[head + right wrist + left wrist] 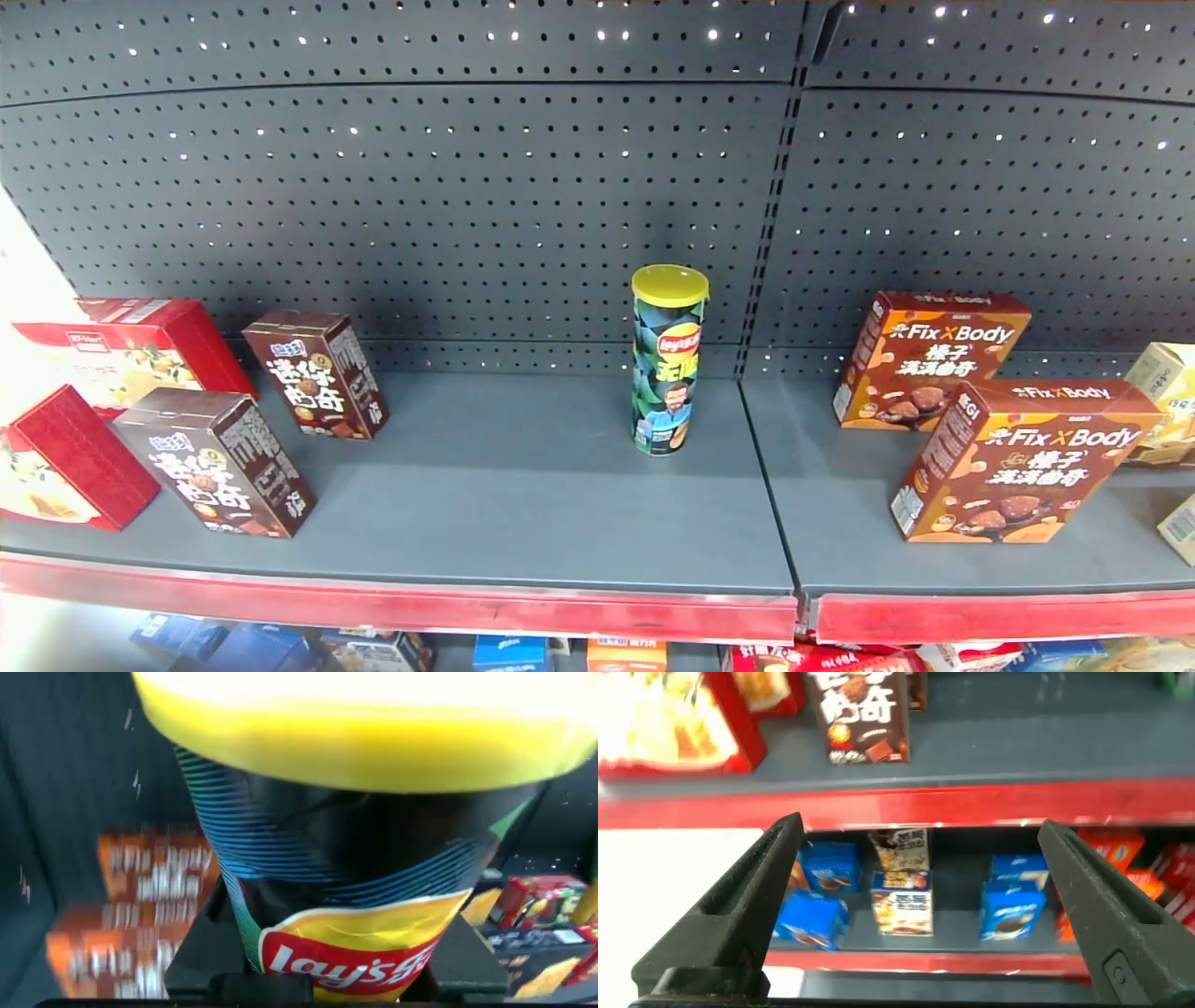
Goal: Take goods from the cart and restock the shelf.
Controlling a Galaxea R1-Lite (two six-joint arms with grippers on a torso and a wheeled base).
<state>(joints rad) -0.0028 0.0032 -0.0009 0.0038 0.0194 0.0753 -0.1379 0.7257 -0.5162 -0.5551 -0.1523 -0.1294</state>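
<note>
Clamping a tall cylindrical chip can with a yellow lid [364, 849], my right gripper [327, 975] is holding it near orange cardboard boxes [154, 873]. My left gripper [920, 905] is hanging spread apart before the red-edged grey shelf [971, 807], where a matching can [667, 373] is standing.

The shelf [523, 485] holds one can [667, 359] with a yellow lid, near the middle of the back edge. At the left end there are two red boxes [131, 350] [70, 467] and two dark brown boxes [317, 373] [219, 462]. Toward the right end there are two orange boxes [934, 359] [1018, 457]. Two pale yellow boxes [1162, 392] [1181, 527] sit at the right edge, partly cut off. The right wrist view shows one more can [364, 859] of the same kind, so two cans in all.
</note>
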